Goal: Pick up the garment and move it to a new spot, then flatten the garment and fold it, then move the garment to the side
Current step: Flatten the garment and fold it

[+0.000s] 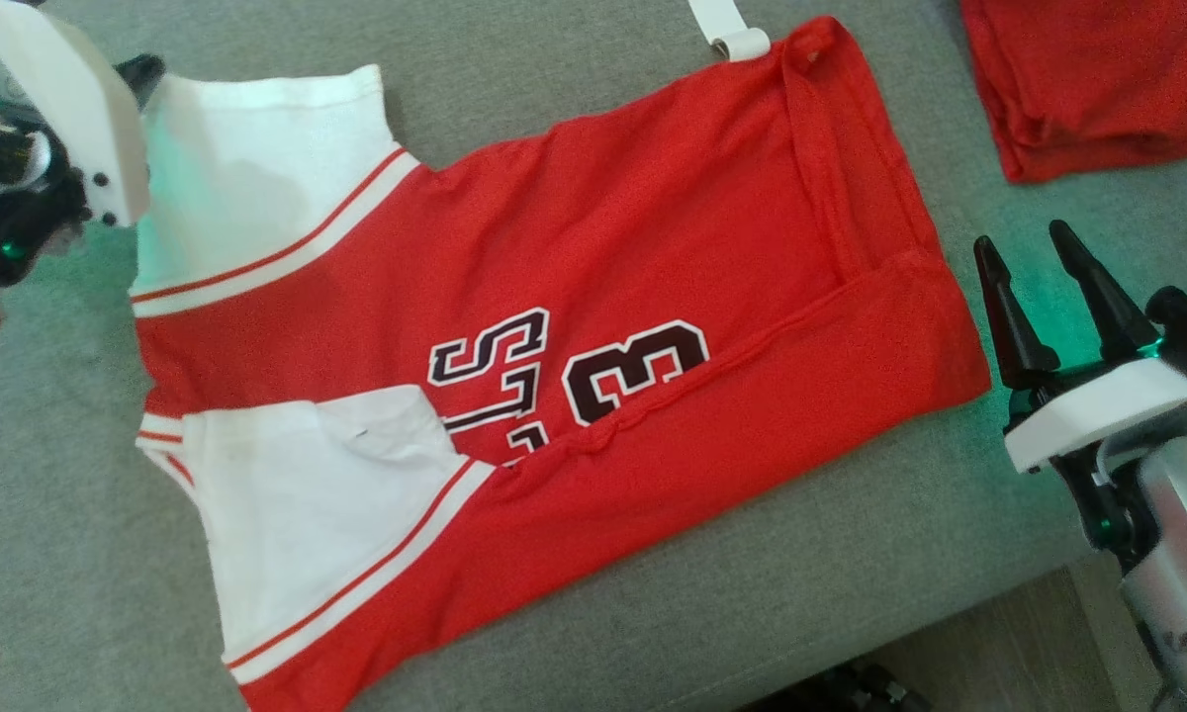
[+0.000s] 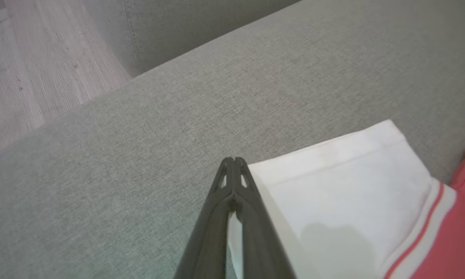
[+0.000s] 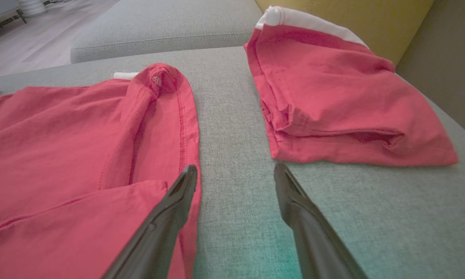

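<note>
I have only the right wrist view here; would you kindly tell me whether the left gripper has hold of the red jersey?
Observer: Yes. The left gripper is shut on the edge of the jersey's far sleeve, with white cloth showing inside the grip.
Operator: Thank you. Is anything printed on it?
Observer: The head view shows black lettering outlined in white on the red body.
Operator: And the other sleeve?
Observer: The near sleeve lies folded onto the body, covering part of that lettering.
</note>
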Robot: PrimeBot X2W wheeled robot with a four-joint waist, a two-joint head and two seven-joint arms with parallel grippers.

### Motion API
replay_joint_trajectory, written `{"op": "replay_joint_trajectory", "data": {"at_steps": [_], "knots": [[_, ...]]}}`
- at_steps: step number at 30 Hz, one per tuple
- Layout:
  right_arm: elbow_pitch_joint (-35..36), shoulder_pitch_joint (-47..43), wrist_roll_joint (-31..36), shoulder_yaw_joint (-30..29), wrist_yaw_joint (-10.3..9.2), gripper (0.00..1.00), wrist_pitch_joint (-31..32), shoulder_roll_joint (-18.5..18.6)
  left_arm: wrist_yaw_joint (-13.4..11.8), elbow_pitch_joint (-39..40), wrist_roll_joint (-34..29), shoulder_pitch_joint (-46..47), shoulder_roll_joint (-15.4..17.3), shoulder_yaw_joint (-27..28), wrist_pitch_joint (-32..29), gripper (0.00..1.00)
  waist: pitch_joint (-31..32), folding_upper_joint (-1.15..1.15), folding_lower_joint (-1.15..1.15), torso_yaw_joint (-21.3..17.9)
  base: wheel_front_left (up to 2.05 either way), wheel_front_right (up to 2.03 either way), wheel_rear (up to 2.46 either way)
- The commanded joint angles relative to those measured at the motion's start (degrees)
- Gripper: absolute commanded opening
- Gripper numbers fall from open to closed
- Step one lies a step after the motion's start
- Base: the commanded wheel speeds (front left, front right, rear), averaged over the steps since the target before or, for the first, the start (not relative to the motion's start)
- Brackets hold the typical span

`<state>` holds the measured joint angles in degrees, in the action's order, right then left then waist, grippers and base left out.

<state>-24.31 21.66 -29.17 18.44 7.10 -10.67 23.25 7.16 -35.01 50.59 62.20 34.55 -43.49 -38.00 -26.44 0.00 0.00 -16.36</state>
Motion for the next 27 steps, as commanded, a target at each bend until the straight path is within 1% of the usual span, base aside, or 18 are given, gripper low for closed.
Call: {"op": "replay_joint_trajectory", "data": {"at_steps": [1,4,8,13,18,25,27], "knots": [[0.9,-0.1,-0.2,0.7,0.39,1.00,-0.6,1.9,0.3,2.6,0.7,2.6,3.1,1.5,1.2,0.00,0.6,0.00,0.00,0.6,0.00,0.00,0.00],[0.9,0.6,-0.3,1.0,0.39,1.00,-0.5,2.1,0.3,4.8,2.1,3.3,3.7,0.1,2.8,0.00,1.1,0.00,0.00,1.3,0.00,0.00,0.00],[0.7,2.6,-1.7,1.7,0.39,1.00,1.2,1.5,0.3,7.3,4.8,3.8,4.6,-1.6,3.4,0.00,1.7,0.00,0.00,2.0,0.00,0.00,0.00],[-1.3,8.3,-4.0,4.1,0.39,1.00,7.1,-0.4,0.3,10.0,7.6,4.3,5.7,-3.8,2.9,0.00,2.2,0.00,0.00,2.9,0.00,0.00,0.00],[-7.1,16.6,-3.6,6.5,0.39,1.00,11.6,-4.0,0.3,13.1,9.1,5.0,6.4,-6.2,2.8,0.00,2.3,0.00,0.00,4.2,0.00,0.00,0.00],[-18.6,26.7,-3.0,8.1,0.39,1.00,13.4,-10.5,0.3,15.3,10.2,6.8,6.5,-8.9,3.0,0.00,1.8,0.00,0.00,5.8,0.00,0.00,0.00],[-22.3,28.9,-2.3,8.4,0.39,1.00,13.7,-11.6,0.3,15.4,10.4,7.3,6.4,-9.6,3.3,0.00,1.7,0.00,0.00,6.1,0.00,0.00,0.00]]}}
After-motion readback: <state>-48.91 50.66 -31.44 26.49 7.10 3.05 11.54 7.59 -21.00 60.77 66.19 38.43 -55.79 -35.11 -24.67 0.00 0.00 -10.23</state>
